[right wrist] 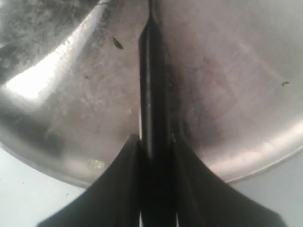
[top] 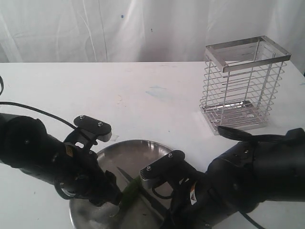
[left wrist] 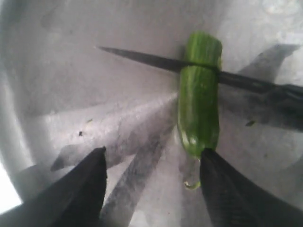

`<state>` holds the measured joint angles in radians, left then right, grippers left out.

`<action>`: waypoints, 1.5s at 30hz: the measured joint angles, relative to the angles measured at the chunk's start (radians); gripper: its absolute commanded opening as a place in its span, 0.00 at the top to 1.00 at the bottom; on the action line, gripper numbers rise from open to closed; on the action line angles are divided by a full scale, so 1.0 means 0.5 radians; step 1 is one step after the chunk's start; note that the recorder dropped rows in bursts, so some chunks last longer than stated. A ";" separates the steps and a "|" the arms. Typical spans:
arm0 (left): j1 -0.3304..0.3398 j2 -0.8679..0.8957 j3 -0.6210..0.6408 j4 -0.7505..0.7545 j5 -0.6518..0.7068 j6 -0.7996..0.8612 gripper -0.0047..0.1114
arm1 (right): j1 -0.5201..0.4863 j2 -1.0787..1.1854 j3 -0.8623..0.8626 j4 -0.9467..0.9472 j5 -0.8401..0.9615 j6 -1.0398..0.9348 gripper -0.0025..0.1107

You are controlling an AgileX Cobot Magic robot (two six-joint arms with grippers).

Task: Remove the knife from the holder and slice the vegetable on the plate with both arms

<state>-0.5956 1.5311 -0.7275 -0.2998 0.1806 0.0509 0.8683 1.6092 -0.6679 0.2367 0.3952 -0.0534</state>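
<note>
One slice is under way on the steel plate [top: 138,150]. The right gripper [right wrist: 156,165] pinches the black handle of the knife [right wrist: 152,85] between pressed-in jaws, with the blade reaching out over the plate. The blade lies across the green vegetable [left wrist: 199,104] near its far end, and a short piece shows beyond the edge. The left gripper [left wrist: 151,189] has its fingers [left wrist: 80,189] spread and holds nothing. One fingertip sits just beside the near end of the vegetable. The wire holder [top: 245,86] stands well apart from the plate, with no knife in it.

Judgement: the vegetable is unrestrained during the cut.
- Press the blade straight down, square to the pod.
- Avoid sideways drag.
- Risk: the glossy pod may roll or slide on the smooth steel.
- Closing the left jaws on the near end before adding pressure would likely steady it.
</note>
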 measured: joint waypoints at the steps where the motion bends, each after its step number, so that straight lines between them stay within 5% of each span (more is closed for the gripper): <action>1: 0.000 0.000 0.000 -0.029 -0.034 0.021 0.38 | 0.000 0.000 -0.007 0.000 0.019 0.000 0.98; 19: -0.132 0.167 0.000 -0.185 -0.221 0.058 0.38 | 0.000 0.000 -0.235 -0.341 0.603 0.146 0.98; 45: -0.220 0.040 0.000 -0.204 -0.202 -0.047 0.39 | 0.000 0.204 -0.435 -0.400 0.884 0.159 0.98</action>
<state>-0.7057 1.5510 -0.7275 -0.4016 0.0795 0.0274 0.8683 1.7112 -0.8856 0.0365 0.8372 0.0260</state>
